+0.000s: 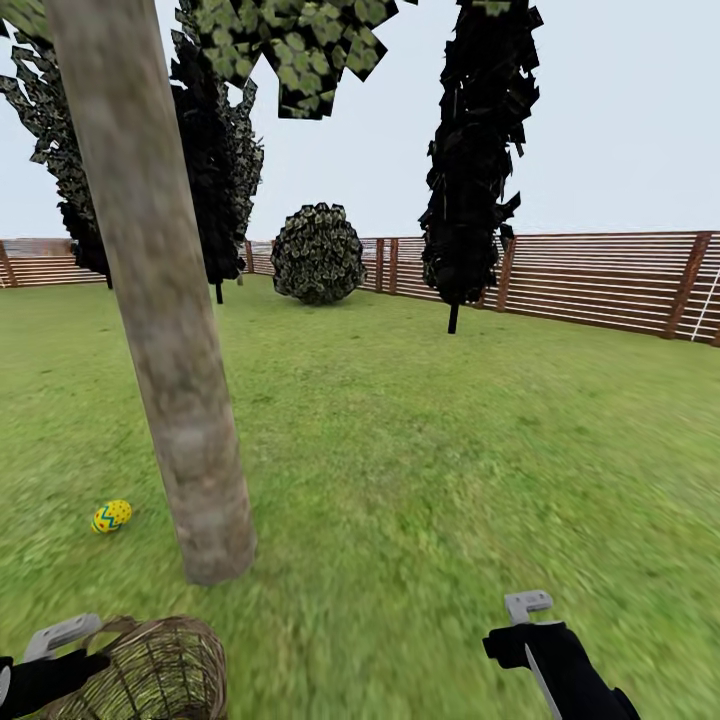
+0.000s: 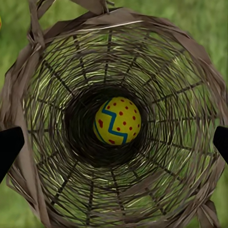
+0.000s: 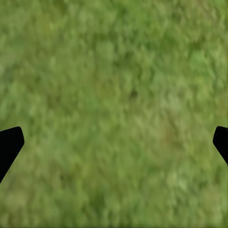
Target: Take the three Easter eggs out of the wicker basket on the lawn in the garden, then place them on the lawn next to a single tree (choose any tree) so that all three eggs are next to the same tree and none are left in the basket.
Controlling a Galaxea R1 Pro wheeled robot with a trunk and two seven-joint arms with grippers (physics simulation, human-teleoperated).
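1. Easter eggs first: one yellow, red-dotted egg (image 2: 118, 120) lies at the bottom of the wicker basket (image 2: 190, 61), dead centre in your left wrist view, and it is the one egg you can see inside.
2. A second egg (image 1: 111, 516) sits on the lawn (image 1: 430, 450) at the lower left of the head view, near the foot of the grey-tan tree trunk (image 1: 160, 300) but not touching it.
3. Your basket is cut off by the bottom edge of the head view, lower left, just below the trunk's base.
4. Your left gripper (image 2: 114, 142) hangs over the basket mouth, fingers spread wide, only the dark tips showing at both frame edges.
5. Your right gripper (image 3: 114, 142) is likewise spread apart over bare, blurred grass, holding nothing.
6. The trunk's canopy is mostly cropped at the top; black-leaved trees (image 1: 475, 150), a round bush (image 1: 318, 253) and the slatted fence (image 1: 600, 280) stand far behind.
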